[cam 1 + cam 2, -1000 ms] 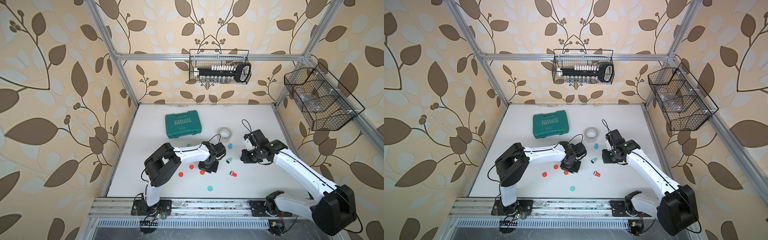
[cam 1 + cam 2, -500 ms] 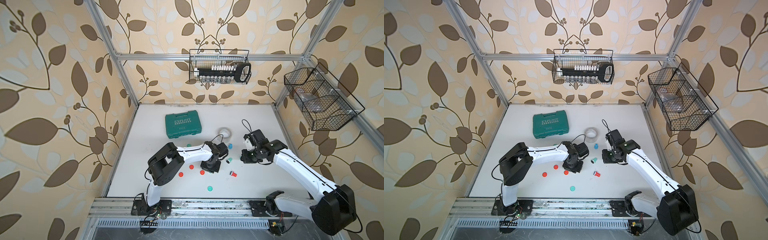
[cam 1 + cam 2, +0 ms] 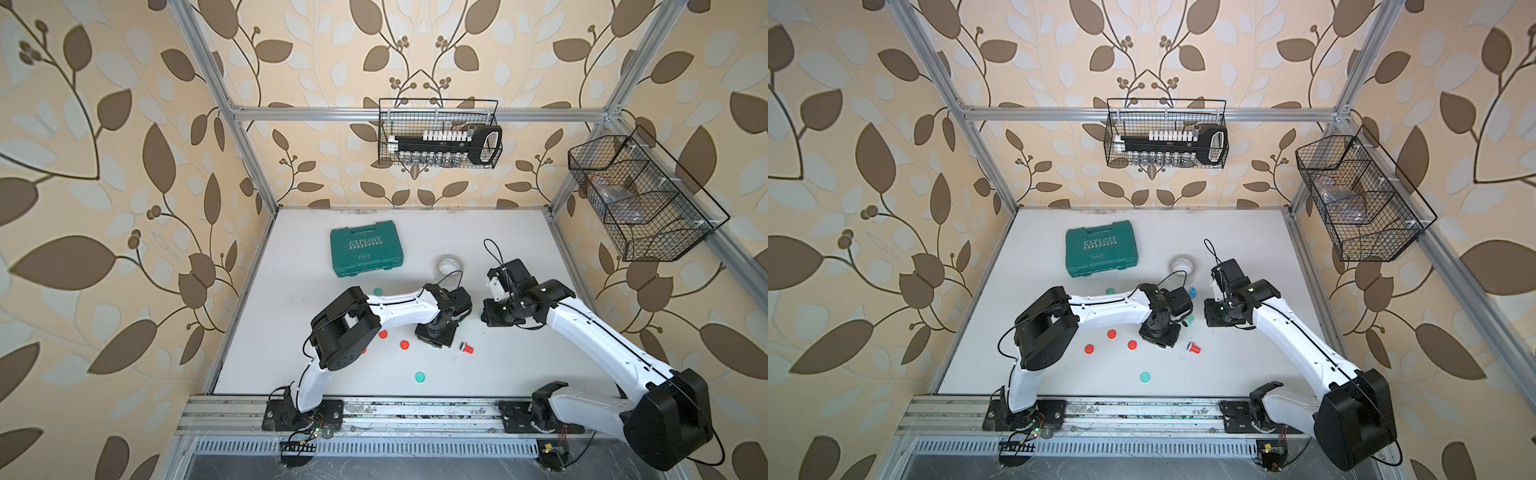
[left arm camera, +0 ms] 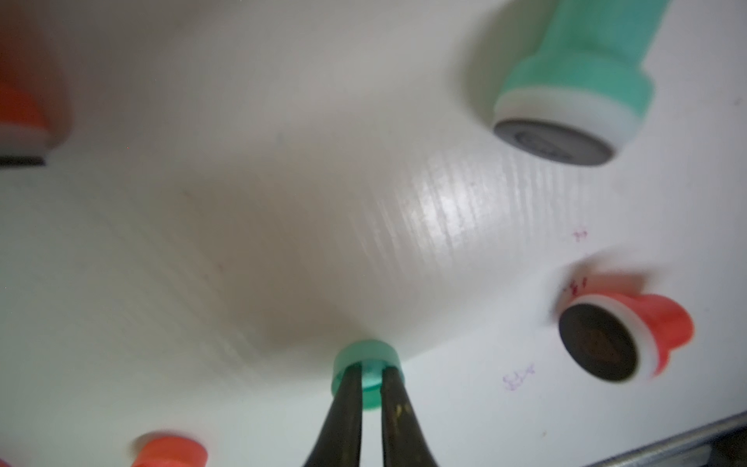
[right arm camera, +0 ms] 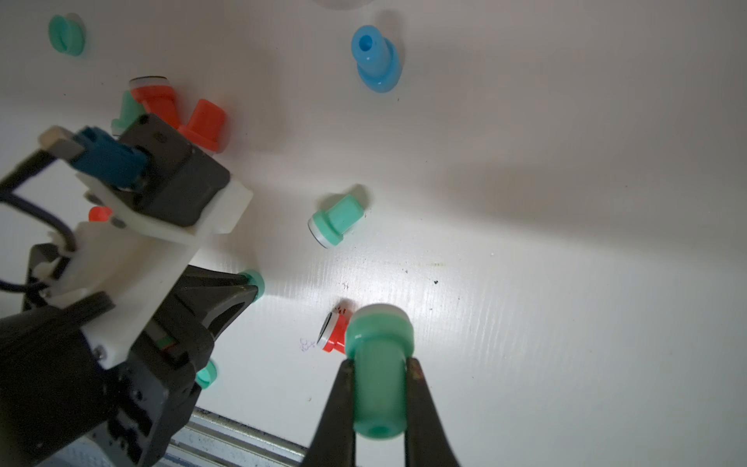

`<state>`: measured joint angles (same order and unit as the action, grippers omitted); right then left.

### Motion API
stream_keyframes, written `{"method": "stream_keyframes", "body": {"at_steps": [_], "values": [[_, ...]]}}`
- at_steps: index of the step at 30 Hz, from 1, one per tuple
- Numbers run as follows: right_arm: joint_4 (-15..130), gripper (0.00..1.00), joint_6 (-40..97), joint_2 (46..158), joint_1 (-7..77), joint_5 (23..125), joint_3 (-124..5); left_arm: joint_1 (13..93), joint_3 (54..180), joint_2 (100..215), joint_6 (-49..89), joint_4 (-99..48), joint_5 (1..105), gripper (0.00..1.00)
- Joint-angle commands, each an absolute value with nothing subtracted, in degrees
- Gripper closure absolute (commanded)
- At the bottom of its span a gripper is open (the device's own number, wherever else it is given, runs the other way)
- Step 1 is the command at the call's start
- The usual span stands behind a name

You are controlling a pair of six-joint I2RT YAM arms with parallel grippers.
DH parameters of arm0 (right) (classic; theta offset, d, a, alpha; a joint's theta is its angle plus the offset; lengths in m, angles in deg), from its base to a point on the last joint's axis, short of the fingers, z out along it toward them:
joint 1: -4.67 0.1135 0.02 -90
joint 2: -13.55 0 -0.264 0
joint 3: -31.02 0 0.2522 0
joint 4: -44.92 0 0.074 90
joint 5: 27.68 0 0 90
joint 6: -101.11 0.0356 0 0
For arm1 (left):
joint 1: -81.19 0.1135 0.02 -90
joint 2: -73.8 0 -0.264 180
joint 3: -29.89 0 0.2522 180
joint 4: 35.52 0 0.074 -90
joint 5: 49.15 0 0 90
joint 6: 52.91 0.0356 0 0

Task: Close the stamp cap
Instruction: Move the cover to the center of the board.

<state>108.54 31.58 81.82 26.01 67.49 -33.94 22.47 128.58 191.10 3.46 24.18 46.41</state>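
So the left fingers (image 4: 348, 408) are close together at a small green cap (image 4: 366, 351), with a sliver of cap showing between them; the cap sits low over the table (image 4: 242, 222), and I can't tell if it's actually touching.

The right fingers (image 5: 339, 408) are clamped on the handle of a green stamp (image 5: 378, 335), one finger each side, white-ringed end pointing away from the wrist camera; so stamp and cap are apart, one per arm, and the cap isn't on yet.

A red stamp (image 5: 333, 333) lies on its side on the table between the two, dark face bare; in the right wrist view it's partly hidden behind the held stamp. A spare stamp (image 5: 337, 220), green too, also lies on its side with no cap, near the left fingers; a blue stamp (image 5: 376, 60) sits further back, toward the tape roll (image 3: 1182, 264).

In both top views the left arm (image 3: 399, 307) and right arm (image 3: 582, 328) meet around mid-table, heads close together but not touching. Three red pieces (image 3: 1111, 333) are scattered beside the left arm; a loose cap (image 3: 1145, 377), also green, lies alone near the front edge; a green case (image 3: 1101, 248) lies closed at the back.
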Motion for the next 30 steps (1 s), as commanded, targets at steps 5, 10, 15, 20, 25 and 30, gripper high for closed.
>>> {"method": "stream_keyframes", "body": {"at_steps": [5, 10, 15, 20, 25, 30], "values": [[108.5, 0.9, 31.1, 82.1, 25.9, 68.1, -32.8, 22.0, 131.1, 188.9, 3.8, 27.6, 45.5, 0.86], [108.5, 0.9, 31.2, 81.8, 25.9, 68.0, -32.9, 22.0, 131.0, 187.0, 3.7, 28.2, 43.9, 0.87], [108.3, 0.9, 31.2, 81.3, 25.9, 68.3, -32.8, 22.4, 129.9, 183.6, 3.6, 28.5, 42.0, 0.87], [108.6, 0.9, 31.2, 80.9, 25.9, 69.1, -32.9, 24.5, 126.5, 177.4, 3.4, 26.7, 42.8, 0.87], [109.5, 0.9, 32.3, 81.1, 28.0, 68.9, -33.8, 29.3, 121.7, 169.7, 4.0, 26.0, 43.9, 0.87], [110.3, 0.9, 35.7, 83.8, 35.3, 66.2, -35.8, 38.4, 115.1, 160.9, 6.9, 25.8, 46.2, 0.86]]}}
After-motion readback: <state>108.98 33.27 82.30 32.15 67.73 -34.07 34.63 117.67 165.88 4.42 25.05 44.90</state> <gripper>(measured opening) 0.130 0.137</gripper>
